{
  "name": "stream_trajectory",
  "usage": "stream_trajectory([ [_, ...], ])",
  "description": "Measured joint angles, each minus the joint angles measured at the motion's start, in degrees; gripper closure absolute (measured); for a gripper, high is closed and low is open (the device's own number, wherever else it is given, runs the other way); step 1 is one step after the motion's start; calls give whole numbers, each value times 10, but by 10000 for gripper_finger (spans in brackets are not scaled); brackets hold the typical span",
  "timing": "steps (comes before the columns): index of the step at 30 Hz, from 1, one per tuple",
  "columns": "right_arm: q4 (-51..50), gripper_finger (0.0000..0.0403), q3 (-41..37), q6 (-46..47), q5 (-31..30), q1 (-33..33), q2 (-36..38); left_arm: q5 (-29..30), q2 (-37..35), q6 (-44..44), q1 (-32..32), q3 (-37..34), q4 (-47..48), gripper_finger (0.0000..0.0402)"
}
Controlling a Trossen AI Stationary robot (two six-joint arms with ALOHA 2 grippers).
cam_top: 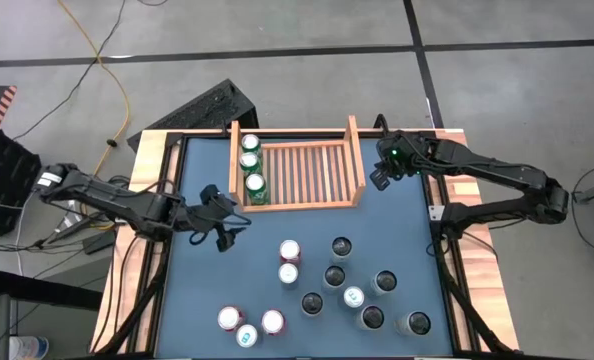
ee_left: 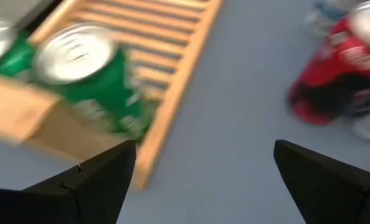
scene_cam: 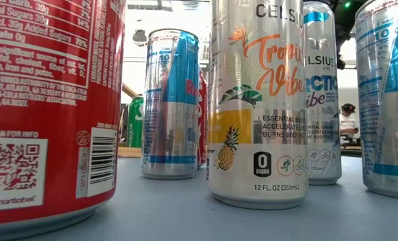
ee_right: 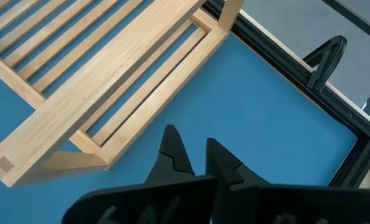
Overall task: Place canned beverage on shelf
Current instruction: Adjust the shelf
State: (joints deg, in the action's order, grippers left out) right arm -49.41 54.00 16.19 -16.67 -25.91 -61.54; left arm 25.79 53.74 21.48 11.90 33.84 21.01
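Note:
The light-wood shelf (cam_top: 307, 172) lies at the table's far middle, with three green cans (cam_top: 250, 162) standing in a row at its left end. My left gripper (cam_top: 232, 222) (ee_left: 203, 174) is open, just near of the shelf's left front corner, and nothing is between its fingers. The nearest green can (ee_left: 88, 74) and a red can (ee_left: 341, 68) show ahead of it. My right gripper (cam_top: 380, 180) (ee_right: 194, 155) hangs shut and empty above the mat, beside the shelf's right end wall (ee_right: 110, 106). Several loose cans (cam_top: 337, 285) stand upright on the near half.
A red can and a silver can stand closest to my left gripper, toward the table's near right. Three more cans (cam_top: 247, 325) stand near the front edge. In the low view a red can (scene_cam: 45, 114) and tall slim cans (scene_cam: 259, 107) fill the foreground. The shelf's slats right of the green cans are bare.

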Motion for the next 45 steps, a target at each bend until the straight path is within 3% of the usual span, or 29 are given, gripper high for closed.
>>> stream_trajectory([
  [2,0,403,0,0,0,0,0,-24,0,-13,-10,-3,-6,34],
  [19,-18,403,0,-2,0,0,0,-59,-2,-149,-122,-3,16,34],
  [29,0,403,0,-2,1,2,0,-99,-2,-170,-166,-3,-32,34],
  [36,47,403,0,-17,64,47,2,-116,-2,-165,-174,-3,-55,34],
  [45,57,403,0,-10,82,148,2,-128,-2,-155,-174,-3,-71,34],
])
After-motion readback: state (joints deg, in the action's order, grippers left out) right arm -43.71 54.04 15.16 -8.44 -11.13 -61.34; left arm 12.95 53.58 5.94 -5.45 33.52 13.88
